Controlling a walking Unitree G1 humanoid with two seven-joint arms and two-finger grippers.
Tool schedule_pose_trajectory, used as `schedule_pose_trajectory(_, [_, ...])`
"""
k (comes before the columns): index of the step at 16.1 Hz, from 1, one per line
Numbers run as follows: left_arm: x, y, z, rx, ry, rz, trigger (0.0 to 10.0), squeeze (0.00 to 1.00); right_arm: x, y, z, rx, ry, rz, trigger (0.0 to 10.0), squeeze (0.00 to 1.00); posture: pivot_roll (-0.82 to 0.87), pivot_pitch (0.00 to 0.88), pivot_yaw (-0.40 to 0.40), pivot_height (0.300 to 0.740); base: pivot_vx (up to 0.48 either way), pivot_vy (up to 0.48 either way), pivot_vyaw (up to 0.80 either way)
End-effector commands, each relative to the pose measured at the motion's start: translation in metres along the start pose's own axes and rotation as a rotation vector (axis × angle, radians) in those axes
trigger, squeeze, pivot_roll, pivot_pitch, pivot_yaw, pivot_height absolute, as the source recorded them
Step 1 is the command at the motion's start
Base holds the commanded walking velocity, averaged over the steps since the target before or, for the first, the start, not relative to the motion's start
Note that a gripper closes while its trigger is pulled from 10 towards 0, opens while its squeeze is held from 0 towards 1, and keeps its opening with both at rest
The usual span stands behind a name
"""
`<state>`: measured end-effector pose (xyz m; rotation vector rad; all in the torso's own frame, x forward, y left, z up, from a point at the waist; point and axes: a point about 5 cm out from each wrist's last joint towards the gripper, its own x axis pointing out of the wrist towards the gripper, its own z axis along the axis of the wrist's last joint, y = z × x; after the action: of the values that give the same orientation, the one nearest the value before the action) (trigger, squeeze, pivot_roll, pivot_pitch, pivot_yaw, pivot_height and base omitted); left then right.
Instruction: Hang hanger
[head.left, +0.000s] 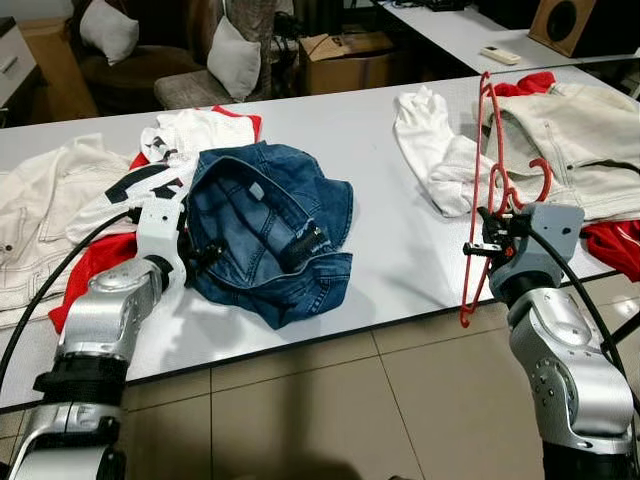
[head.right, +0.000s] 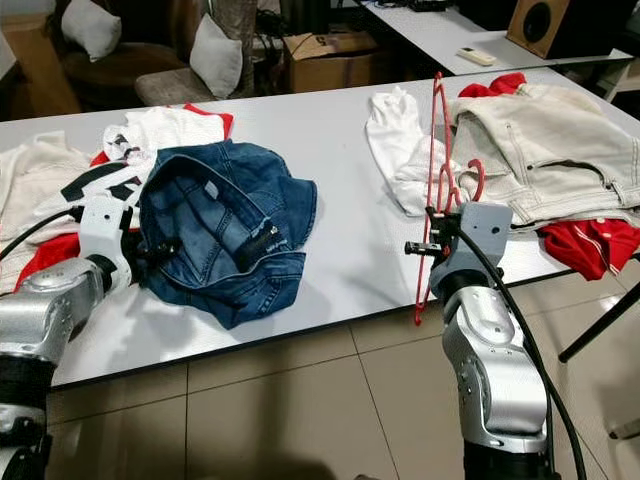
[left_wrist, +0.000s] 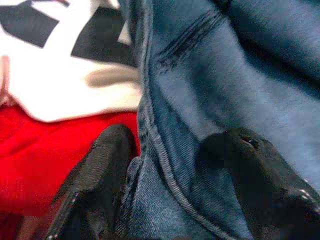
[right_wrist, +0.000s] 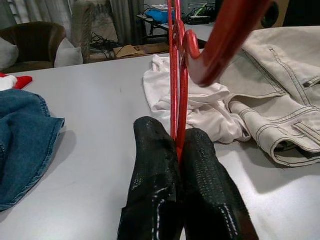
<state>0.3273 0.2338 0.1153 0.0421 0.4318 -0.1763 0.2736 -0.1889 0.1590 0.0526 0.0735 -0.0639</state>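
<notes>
Item 1: my right end effector (head.left: 478, 243), raised at the near edge of the white worktop (head.left: 400, 250), fingers pressed together on a thin bar of the red plastic hanger (head.left: 487, 190). The hanger stands roughly upright in my grip, hook end near my wrist, its long frame reaching above and below the pinch; it is in the air, touching no garment.

Item 2: my left end effector (left_wrist: 165, 165), at the left edge of the blue denim garment (head.left: 270, 230), one finger on each side of a stitched hem or waistband. The fingers look open around the cloth, though the close wrist view is blurred.

Item 3: the denim lies crumpled on the worktop, overlapping a white, black and red top (head.left: 190, 140).

Item 4: a white shirt (head.left: 430, 140) and cream jeans (head.left: 570, 150) lie behind the hanger, on my right; a cream jacket (head.left: 40, 200) lies at far left.

Status, by my judgement: hanger picked up, garment edge not yet gripped. Left to do: grip the edge, bring the two together, feed the hanger into the denim, then hang it. No rail or hook is visible
</notes>
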Motion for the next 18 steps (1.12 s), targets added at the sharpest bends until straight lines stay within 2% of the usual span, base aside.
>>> schedule_pose_trajectory(1, [0.002, 0.003, 0.000, 0.009, 0.011, 0.031, 0.0, 0.00, 0.000, 0.002, 0.003, 0.008, -0.010, 0.007, 10.0, 0.00, -0.07, 0.000, 0.041, 0.740, 0.000, 0.000, 0.00])
schedule_pose_trajectory(4, [0.009, 0.001, -0.006, -0.029, 0.001, 0.042, 0.0, 0.00, 0.000, 0.003, 0.005, 0.005, -0.016, 0.022, 10.0, 0.00, -0.08, 0.000, 0.036, 0.740, 0.000, 0.000, 0.00])
schedule_pose_trajectory(5, [0.013, -0.002, -0.004, -0.066, -0.042, 0.037, 0.0, 0.00, 0.001, 0.003, 0.006, 0.003, -0.018, 0.027, 10.0, 0.00, -0.08, 0.000, 0.033, 0.740, 0.000, 0.000, 0.00])
schedule_pose_trajectory(8, [0.016, -0.006, -0.003, -0.129, -0.089, 0.026, 0.0, 0.00, 0.000, 0.004, 0.006, -0.004, -0.019, 0.038, 10.0, 0.00, -0.08, 0.000, 0.030, 0.740, 0.000, 0.000, 0.00])
schedule_pose_trajectory(13, [0.008, 0.007, 0.007, -0.104, -0.154, 0.066, 0.0, 0.00, -0.002, 0.010, 0.005, -0.009, -0.005, 0.120, 10.0, 0.00, -0.08, 0.000, 0.025, 0.740, 0.000, 0.000, 0.00])
schedule_pose_trajectory(18, [0.005, 0.001, 0.026, -0.106, -0.219, 0.017, 0.0, 0.00, -0.006, 0.018, 0.008, 0.033, -0.002, 0.264, 10.0, 0.00, -0.08, 0.000, 0.023, 0.740, 0.000, 0.000, 0.00])
